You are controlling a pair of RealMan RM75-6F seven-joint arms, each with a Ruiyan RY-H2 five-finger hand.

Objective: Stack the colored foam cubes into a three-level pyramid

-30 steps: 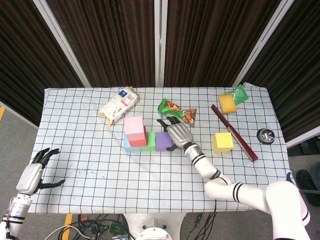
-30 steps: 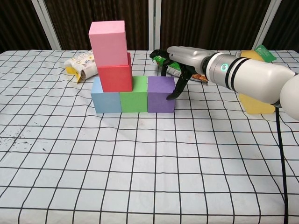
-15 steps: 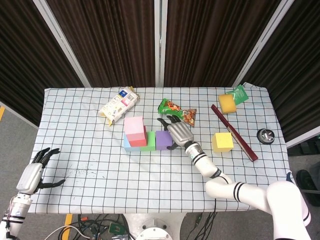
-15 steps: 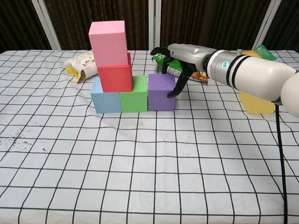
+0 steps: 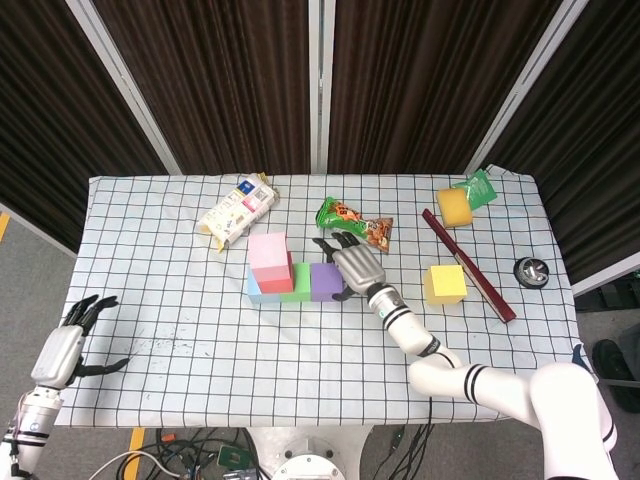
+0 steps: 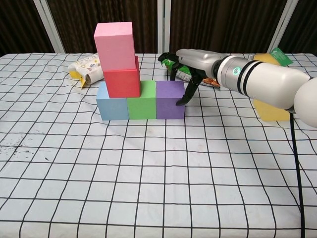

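- Checked tablecloth [image 6: 148,198]: blue cube [image 6: 112,105], green cube [image 6: 142,101], purple cube [image 6: 170,99] form base row.
- Red cube [image 6: 121,78] on blue, pink cube [image 6: 115,45] topping red.
- Yellow cube [image 6: 270,110] well right of purple, unplaced; likely red's missing neighbour.
- Right hand [image 6: 190,67] at purple's right face, fingers spread, grasping the purple cube.
- Left hand [image 5: 68,345] far left of blue, released.

Matt purple foam cube [image 6: 171,99] sits on white black-gridded cloth [image 6: 148,173]; glossy silver-and-black plastic right hand [image 6: 190,67] beside it.

Head view: high above, looking steeply down on the whole checked table [image 5: 180,330]. Chest view: low at the near table edge, facing across it, close to the stacked cubes [image 6: 141,94]. Both views share the cubes and the right hand [image 5: 357,266].
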